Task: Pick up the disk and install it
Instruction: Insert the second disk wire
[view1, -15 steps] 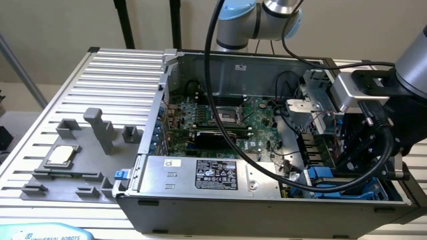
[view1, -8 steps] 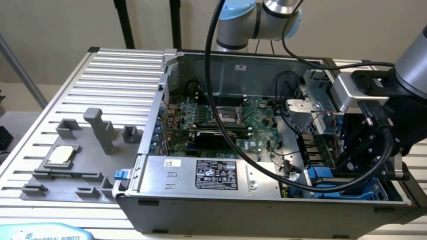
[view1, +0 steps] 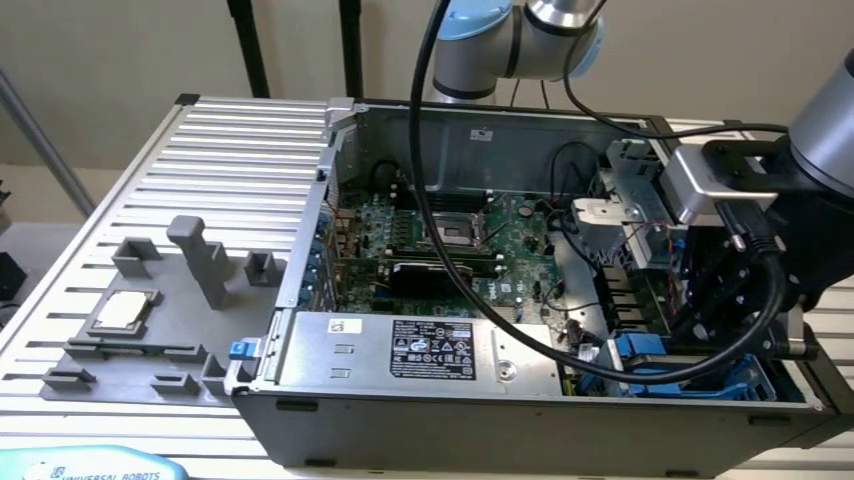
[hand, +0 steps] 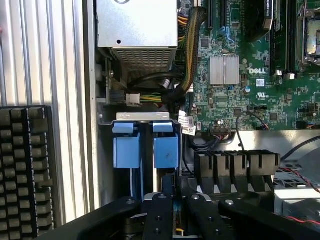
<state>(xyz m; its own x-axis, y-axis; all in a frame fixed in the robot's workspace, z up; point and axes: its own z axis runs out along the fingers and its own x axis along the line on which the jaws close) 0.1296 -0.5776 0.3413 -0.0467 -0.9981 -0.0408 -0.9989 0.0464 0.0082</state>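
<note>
The disk's blue carrier sits in the drive bay at the case's front corner, just ahead of my fingertips. Its grey body is hidden under the gripper. A second blue carrier lies beside it. My gripper is lowered into that bay, fingers drawn close together, with only a thin slit between them on the carrier's end. In the exterior view the blue carrier shows at the lower corner of the open computer case, on the exterior view's right, under my black wrist mount.
The motherboard and a silver power supply box fill the case. Black cables run beside the bay. A grey fixture holding a small CPU chip sits on the slatted table. A keyboard lies outside the case.
</note>
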